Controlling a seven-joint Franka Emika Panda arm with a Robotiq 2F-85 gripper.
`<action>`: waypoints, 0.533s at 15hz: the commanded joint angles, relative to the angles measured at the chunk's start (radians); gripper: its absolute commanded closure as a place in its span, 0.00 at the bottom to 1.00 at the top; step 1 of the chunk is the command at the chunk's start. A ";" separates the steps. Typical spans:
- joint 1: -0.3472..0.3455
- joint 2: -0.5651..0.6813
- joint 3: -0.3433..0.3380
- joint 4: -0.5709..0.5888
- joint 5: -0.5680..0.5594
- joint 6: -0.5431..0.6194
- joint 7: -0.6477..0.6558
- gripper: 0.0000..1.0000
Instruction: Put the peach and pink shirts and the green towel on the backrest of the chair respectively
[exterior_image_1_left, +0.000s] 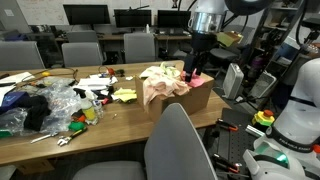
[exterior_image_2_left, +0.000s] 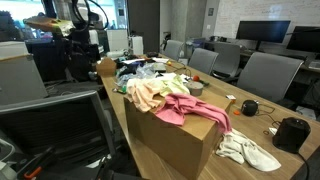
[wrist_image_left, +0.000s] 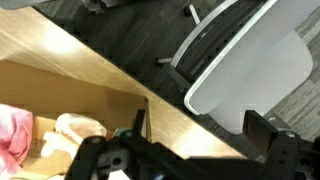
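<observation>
Gripper (exterior_image_1_left: 196, 68) hovers with jaws spread wide, holding nothing, off to the side of the pink shirt (exterior_image_1_left: 199, 79) draped on a cardboard box (exterior_image_1_left: 195, 101).

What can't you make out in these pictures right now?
Box contents: covered by the peach shirt and pink shirt in both exterior views.
Chair backrest: cut off by the bottom edge in an exterior view.
Green towel: outside the wrist view's frame.
Table clutter: too small to name.

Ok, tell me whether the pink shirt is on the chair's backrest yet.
No, the pink shirt lies draped over the open top and edge of the cardboard box, not on a chair.
</observation>
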 joint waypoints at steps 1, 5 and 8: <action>-0.027 0.096 0.012 0.081 -0.034 0.098 0.052 0.00; -0.073 0.196 0.016 0.139 -0.090 0.212 0.134 0.00; -0.105 0.269 0.019 0.189 -0.157 0.244 0.213 0.00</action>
